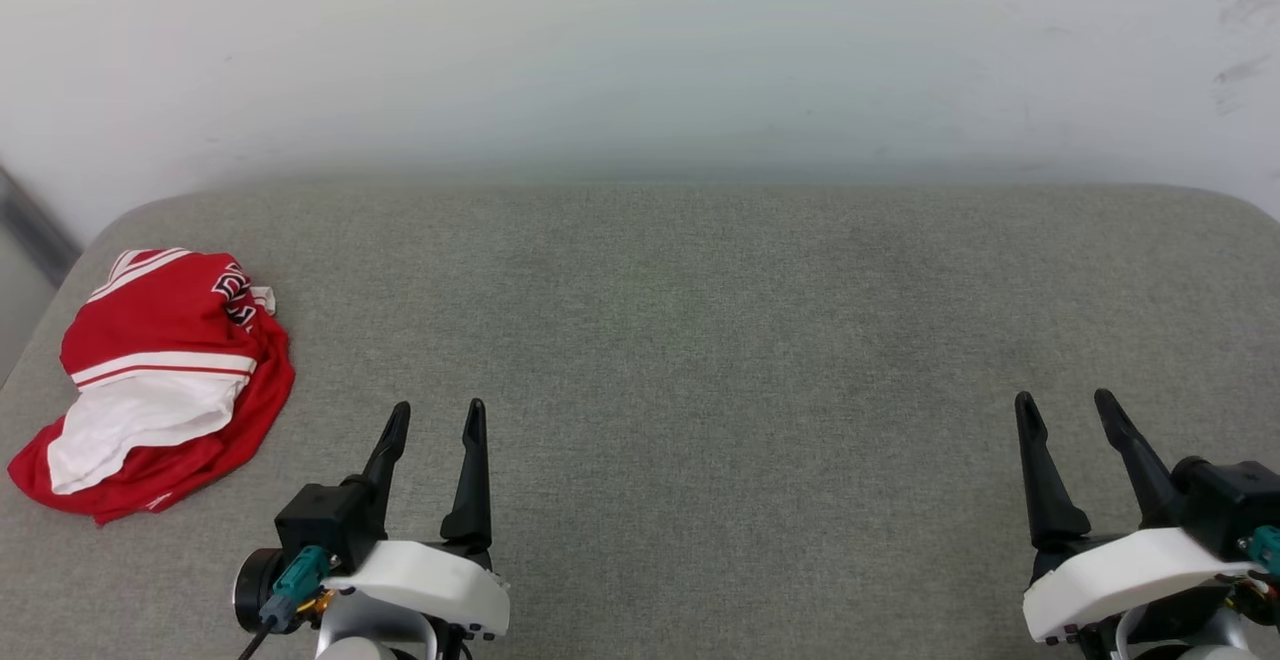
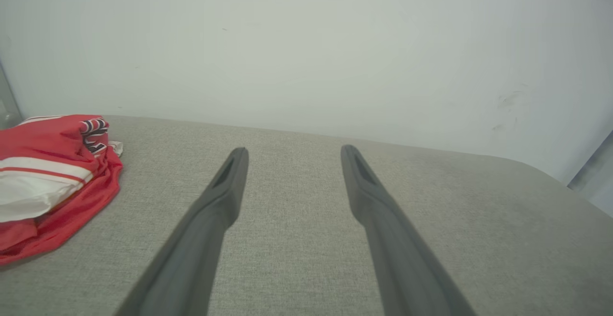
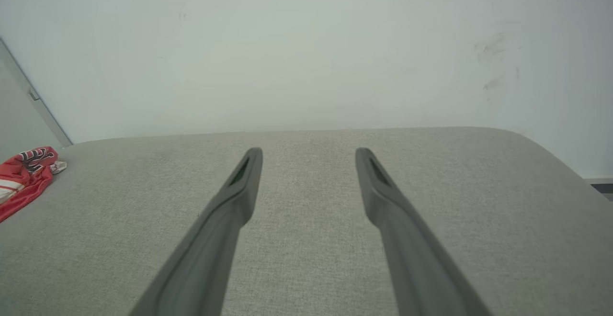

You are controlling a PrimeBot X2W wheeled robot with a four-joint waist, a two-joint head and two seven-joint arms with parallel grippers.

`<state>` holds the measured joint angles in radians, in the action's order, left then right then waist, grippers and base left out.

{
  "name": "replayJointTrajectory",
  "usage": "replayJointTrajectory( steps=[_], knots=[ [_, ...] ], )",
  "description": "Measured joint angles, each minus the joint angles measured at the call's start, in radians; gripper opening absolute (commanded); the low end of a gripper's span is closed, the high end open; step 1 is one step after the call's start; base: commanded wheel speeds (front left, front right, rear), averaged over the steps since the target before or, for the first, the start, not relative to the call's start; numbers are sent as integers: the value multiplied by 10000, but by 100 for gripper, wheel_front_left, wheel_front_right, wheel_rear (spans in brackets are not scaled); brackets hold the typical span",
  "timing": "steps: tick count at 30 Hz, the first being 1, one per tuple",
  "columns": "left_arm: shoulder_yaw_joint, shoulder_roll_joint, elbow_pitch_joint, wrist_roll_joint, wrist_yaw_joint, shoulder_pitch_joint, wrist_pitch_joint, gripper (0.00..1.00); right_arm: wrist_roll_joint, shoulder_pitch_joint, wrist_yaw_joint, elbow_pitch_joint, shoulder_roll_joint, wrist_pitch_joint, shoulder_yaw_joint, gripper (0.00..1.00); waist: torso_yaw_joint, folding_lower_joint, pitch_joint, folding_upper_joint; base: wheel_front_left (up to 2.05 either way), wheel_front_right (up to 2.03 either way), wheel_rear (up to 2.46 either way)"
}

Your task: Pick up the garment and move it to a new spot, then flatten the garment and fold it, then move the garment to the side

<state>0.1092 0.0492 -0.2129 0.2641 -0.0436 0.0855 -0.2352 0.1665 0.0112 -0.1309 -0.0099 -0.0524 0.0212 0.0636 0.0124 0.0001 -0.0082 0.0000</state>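
Left hand (image 1: 439, 405) and right hand (image 1: 1063, 396) spread wide; crumpled garment (image 1: 160, 360) far left, numbers (image 1: 233, 295) half-hidden in folds

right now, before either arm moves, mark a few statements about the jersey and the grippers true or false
1. The garment lies crumpled near the left end of the grey surface. True.
2. The left gripper is shut on the garment. False: it is open, empty and apart from the cloth.
3. The right gripper is open and holds nothing. True.
4. The right gripper is nearer the garment than the left gripper. False: the left one is nearer.
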Motion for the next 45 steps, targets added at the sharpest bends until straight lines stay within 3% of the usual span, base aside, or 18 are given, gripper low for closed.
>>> replayJointTrajectory(
  steps=[15,37,45],
  knots=[
    [148,2,-148,-861,174,19,-253,100,-821,33,0,27,0,151,46,100,66,-1,-31,0,0,0,0],
    [128,2,-316,-673,276,29,-278,100,-708,-28,0,299,0,385,81,100,105,-1,-9,0,0,0,0],
    [15,0,-397,-878,282,216,-278,100,-1016,-30,0,42,2,324,-169,100,673,0,31,0,0,0,0]
  ],
)
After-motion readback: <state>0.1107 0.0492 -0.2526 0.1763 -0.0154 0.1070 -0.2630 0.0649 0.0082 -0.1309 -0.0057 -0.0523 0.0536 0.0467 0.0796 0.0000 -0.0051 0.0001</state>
